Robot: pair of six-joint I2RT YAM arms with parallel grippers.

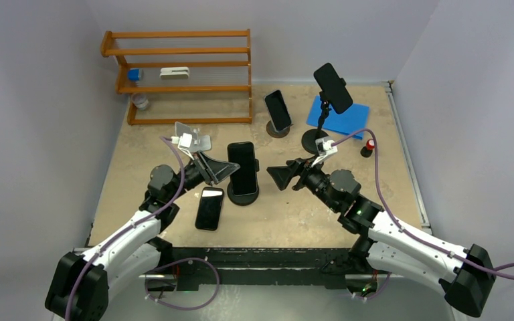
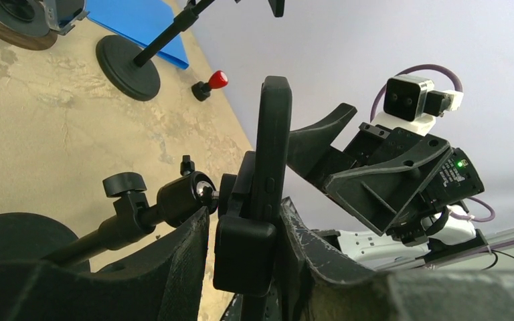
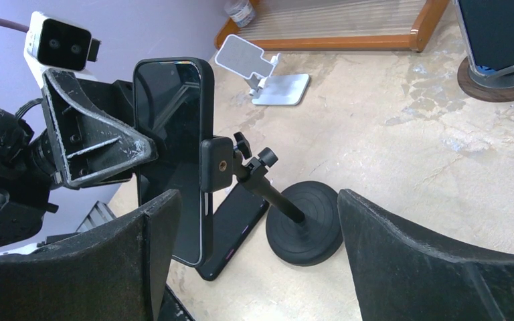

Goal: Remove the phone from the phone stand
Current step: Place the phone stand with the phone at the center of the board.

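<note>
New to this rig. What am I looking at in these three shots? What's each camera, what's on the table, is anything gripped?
Two robot arms are bolted at the table's near edge. The top view looks down from above and behind them; the other two come from a camera on each wrist, with that arm's own fingers at the bottom.

On the table: a phone clamped in a stand, a loose phone lying flat, two more phones on stands at the back, a blue pad, a wooden rack and an empty white stand.

The left gripper has its fingers on either side of the clamp; whether they pinch it is unclear. The right gripper is open, holding nothing.
</note>
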